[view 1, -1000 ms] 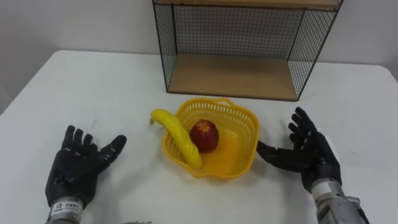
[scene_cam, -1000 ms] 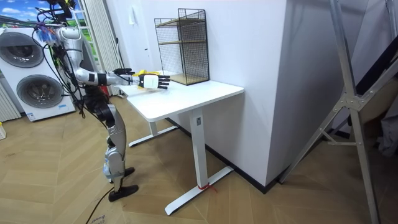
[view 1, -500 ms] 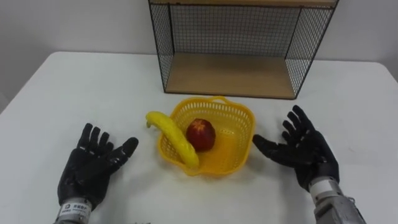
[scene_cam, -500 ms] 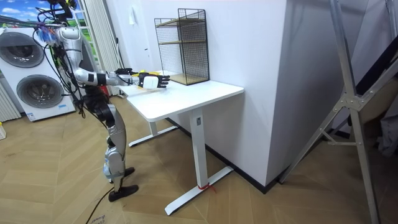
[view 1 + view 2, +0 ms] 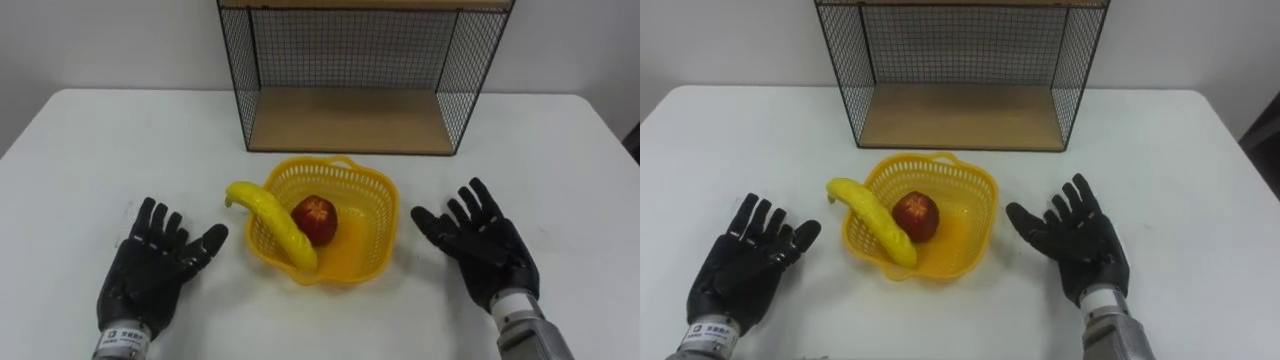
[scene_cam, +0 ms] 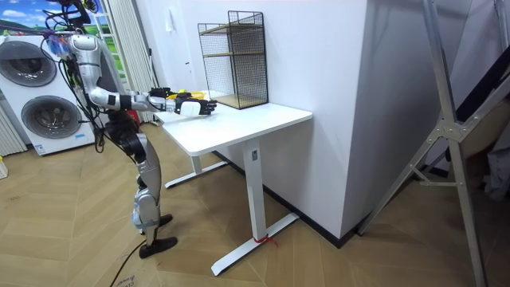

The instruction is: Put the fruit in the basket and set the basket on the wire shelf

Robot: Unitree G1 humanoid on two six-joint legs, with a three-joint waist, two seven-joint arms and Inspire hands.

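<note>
**Basket (image 5: 381, 203) with fruit on the bench (image 5: 90, 150), hands spread on both sides**

Left eye view: the yellow basket sits on the white bench just in front of the wire shelf (image 5: 350, 120). A red apple (image 5: 314, 219) lies inside it. The banana (image 5: 275, 220) rests across the basket's left rim, one end inside and the stalk end poking out. The left hand (image 5: 150, 275) and the right hand (image 5: 485, 250) flank the basket, fingers straight and fanned, holding nothing.

Room view: the robot stands at the bench's end on the room view's left, both arms stretched over it, washing machines (image 6: 36, 88) behind.

Right eye view: neither hand touches the basket.
</note>
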